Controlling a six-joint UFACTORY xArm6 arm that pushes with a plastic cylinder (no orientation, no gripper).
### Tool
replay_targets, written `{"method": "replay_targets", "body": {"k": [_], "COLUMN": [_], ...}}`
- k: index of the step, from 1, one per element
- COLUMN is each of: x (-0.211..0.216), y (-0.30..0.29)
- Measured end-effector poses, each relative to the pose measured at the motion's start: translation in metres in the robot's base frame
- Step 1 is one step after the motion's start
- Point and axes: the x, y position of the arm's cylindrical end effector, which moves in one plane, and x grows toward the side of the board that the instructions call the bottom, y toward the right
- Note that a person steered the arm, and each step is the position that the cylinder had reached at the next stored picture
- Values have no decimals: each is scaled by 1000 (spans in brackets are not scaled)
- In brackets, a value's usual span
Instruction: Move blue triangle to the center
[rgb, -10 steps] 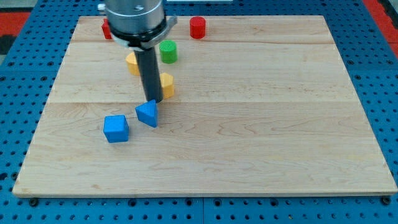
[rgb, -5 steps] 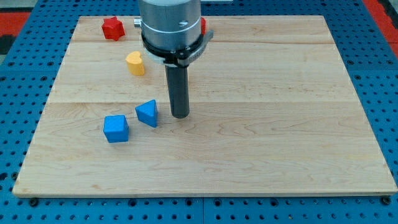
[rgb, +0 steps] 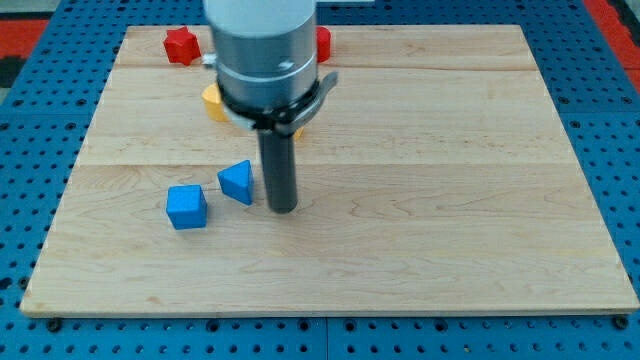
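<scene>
Camera view, my tip (rgb: 284, 209) right of blue triangle (rgb: 237, 182), blue cube (rgb: 187, 207) left

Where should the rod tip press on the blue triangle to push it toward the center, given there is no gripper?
No gripping here, only pushing. Contact the blue triangle on its face toward the view's left, since the board's center lies to its right. My tip now sits on its right side, so it should probably loop round first, minding the blue cube just left of it.

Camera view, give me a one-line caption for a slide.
My tip rests on the wooden board just right of the blue triangle, with a blue cube further left.
</scene>
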Motion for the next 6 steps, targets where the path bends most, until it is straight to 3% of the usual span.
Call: {"method": "replay_targets", "body": {"k": [1,2,4,5,6], "x": [1,-25,-32,-29,-53], "y": [-66,-93,26,35,54]}}
